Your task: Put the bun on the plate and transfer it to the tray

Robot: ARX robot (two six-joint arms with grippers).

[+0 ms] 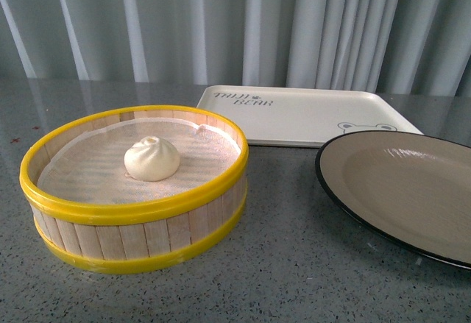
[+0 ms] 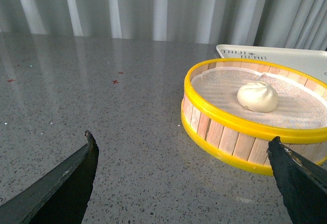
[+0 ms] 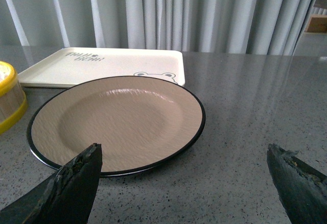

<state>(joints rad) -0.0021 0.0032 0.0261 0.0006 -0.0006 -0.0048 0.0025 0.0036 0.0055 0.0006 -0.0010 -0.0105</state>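
Note:
The cream-white bun sits on the cloth inside a yellow-rimmed wooden steamer basket; it also shows in the left wrist view. The tan plate with a black rim lies right of the basket, empty, and shows in the right wrist view. The cream tray with lettering and a bear face lies behind both and is empty. My left gripper is open, low over the table short of the basket. My right gripper is open, just short of the plate's near rim. Neither arm shows in the front view.
Everything stands on a grey speckled table. Grey curtains hang behind the table. The basket lies close to one of my left fingers. The tray touches or nearly touches the plate's far rim.

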